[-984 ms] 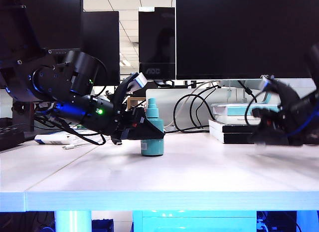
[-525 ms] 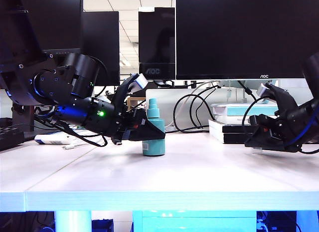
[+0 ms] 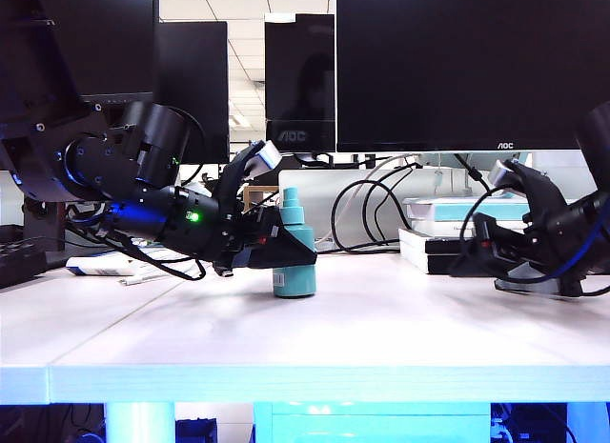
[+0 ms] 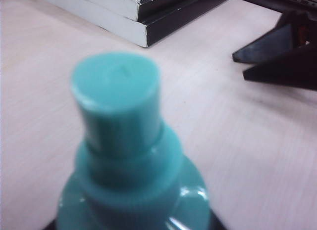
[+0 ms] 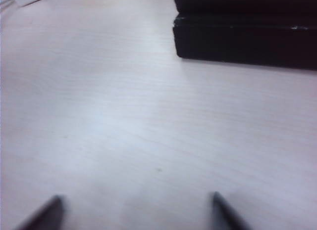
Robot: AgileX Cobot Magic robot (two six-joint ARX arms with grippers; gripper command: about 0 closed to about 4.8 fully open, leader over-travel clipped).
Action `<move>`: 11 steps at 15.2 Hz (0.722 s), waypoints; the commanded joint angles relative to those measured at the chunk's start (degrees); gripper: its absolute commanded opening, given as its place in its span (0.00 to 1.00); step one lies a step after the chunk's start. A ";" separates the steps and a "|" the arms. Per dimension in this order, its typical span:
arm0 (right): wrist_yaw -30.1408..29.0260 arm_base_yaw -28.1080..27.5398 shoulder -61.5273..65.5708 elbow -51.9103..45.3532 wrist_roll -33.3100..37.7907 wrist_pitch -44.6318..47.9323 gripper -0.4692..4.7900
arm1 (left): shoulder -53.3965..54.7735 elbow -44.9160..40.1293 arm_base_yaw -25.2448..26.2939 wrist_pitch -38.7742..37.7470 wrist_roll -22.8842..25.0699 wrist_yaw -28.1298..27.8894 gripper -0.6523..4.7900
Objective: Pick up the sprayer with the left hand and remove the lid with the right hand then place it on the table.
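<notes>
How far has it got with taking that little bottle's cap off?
Seemingly nearly done. The sprayer stands on the table with its stepped nozzle bare, so the lid looks off. The left gripper is around its body. The right gripper sits low over the table, far right, open and empty. I cannot pick out the lid, so its placing is unconfirmed.

Dark monitors [image 3: 467, 67] along back; stacked books [image 3: 438, 235] right; black cables [image 3: 367, 219] behind; white tube [image 3: 100, 264] left.
</notes>
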 commanded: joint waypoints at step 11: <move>-3.08 -0.13 0.11 -0.11 2.45 4.17 1.00 | -1.36 -0.13 -0.09 -1.40 -2.64 0.61 1.00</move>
